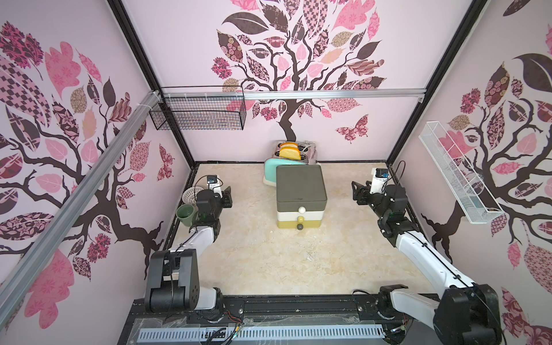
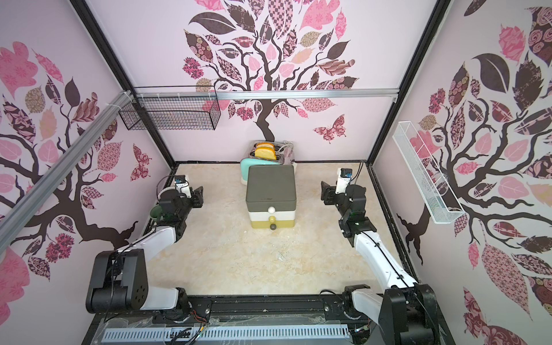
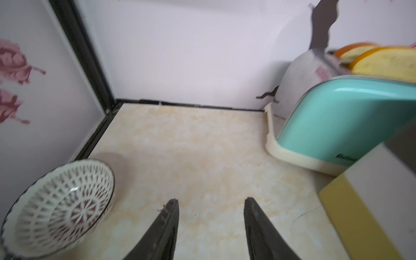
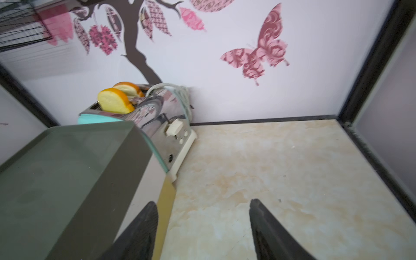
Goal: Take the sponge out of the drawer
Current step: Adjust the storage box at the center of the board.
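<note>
On the left, a patterned bowl (image 3: 58,202) and a green cup (image 1: 185,214) sit by the wall, just beside the left arm (image 1: 209,206). Its jaws are apart with nothing in them, above the bare table (image 1: 254,254). If that arm swings wide, it could knock the cup or the bowl over.

In the middle stands a little chest (image 1: 300,191) with three drawers, all shut. The sponge cannot be seen anywhere (it is most likely inside one drawer, but I cannot tell which). So the wrong drawer could get opened first. Each drawer has a small round knob (image 1: 302,210), and the three knobs sit close, one under another. The jaws could slip off a round knob, or pinch two at once. The chest looks light, so a pull might drag the whole thing forward instead of sliding a drawer out. A push the other way could bump the toaster (image 1: 270,170) right behind it, with bread (image 1: 289,153) poking out.

On the right, the right arm (image 1: 385,203) is off to the chest's side. Its jaws are apart too and hold nothing. If both arms go for the knobs together, they could hit each other.
</note>
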